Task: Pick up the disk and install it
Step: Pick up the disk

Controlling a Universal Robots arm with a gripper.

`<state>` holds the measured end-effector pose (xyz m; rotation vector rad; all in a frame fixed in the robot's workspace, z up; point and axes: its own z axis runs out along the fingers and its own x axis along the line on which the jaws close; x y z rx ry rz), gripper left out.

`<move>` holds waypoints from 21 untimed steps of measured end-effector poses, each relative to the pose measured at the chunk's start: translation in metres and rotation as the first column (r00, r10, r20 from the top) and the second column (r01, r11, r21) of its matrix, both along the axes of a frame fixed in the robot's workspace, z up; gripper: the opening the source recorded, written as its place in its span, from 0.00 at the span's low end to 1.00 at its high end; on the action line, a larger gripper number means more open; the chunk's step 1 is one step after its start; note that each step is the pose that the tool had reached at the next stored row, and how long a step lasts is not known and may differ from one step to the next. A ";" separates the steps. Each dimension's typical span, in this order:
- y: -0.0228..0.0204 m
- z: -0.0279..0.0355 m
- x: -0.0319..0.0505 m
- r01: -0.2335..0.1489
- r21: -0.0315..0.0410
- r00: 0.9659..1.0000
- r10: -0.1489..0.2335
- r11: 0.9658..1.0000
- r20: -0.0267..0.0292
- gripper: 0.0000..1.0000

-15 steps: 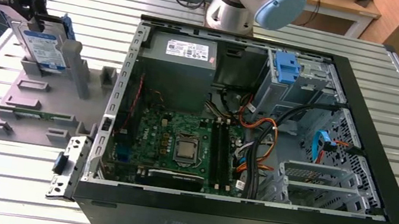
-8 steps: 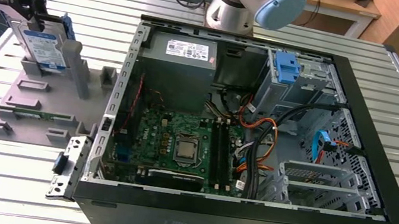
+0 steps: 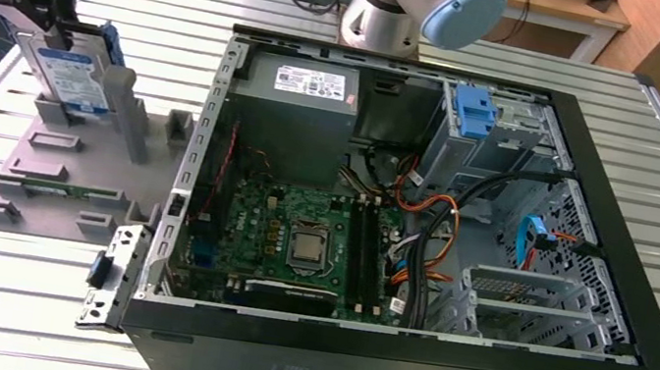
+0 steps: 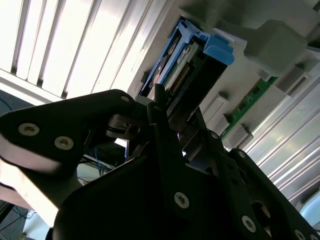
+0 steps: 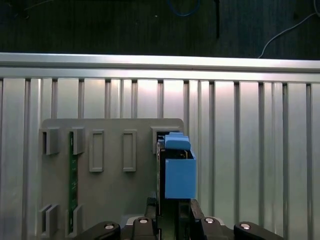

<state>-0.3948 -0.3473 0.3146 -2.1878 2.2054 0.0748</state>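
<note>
On a slatted metal counter point(image 3: 8, 293), at ten o'clock from the open computer case point(image 3: 409, 357) in the exterior view, the disk point(image 3: 66, 76) stands upright in a grey stand point(image 3: 54, 171) with the pincer point(image 5: 169, 211) straddling its top edge, though whether it grips yet cannot be told; this looks like the pick-up step, calling for a firm hold and a straight lift.

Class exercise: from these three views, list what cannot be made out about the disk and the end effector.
1. Exterior view: the lower edge of the disk, hidden behind posts of the grey stand.
2. First wrist view: the disk's label, as the disk stands edge-on with its blue carrier in front.
3. First wrist view: most of the end effector, cut off by the picture's edge.
</note>
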 end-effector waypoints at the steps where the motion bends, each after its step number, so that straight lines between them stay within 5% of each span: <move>1: 0.0000 0.0024 0.0000 0.000 0.000 1.000 0.000 1.000 0.000 0.35; 10: 0.0000 0.0337 0.0000 0.000 0.000 1.000 0.000 1.000 0.000 0.35; 21: 0.0000 0.0359 0.0000 0.000 0.000 1.000 0.000 1.000 0.000 0.35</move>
